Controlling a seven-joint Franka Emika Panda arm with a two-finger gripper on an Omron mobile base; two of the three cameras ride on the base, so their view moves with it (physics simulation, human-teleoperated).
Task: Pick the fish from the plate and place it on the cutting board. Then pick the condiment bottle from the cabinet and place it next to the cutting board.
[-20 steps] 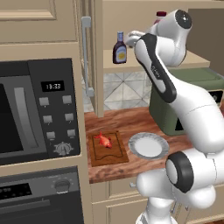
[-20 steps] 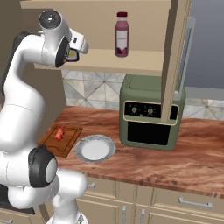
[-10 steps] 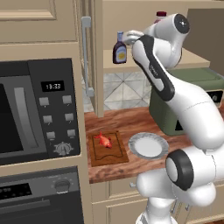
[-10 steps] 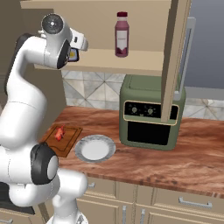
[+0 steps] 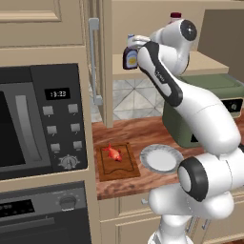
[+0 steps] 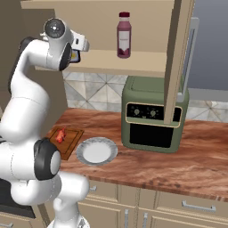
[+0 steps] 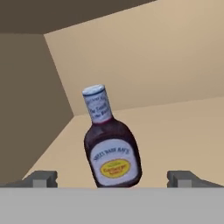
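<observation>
Two fingers stand wide on my gripper [image 7: 112, 178], either side of the condiment bottle [image 7: 110, 144] on the cabinet [image 7: 175, 127] shelf, nothing held. If I close off-centre, I reckon I'll tip it. The fish [image 5: 113, 152] lies on the cutting board [image 5: 118, 162].

open shelf space flanking condiment bottle [image 7: 111, 144], cabinet [image 7: 39, 87] side wall near

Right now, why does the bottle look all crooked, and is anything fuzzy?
In the hand view the condiment bottle leans because the camera rolls with the hand; its label print is soft. In the left base view it stands upright, small and slightly blurry.
</observation>
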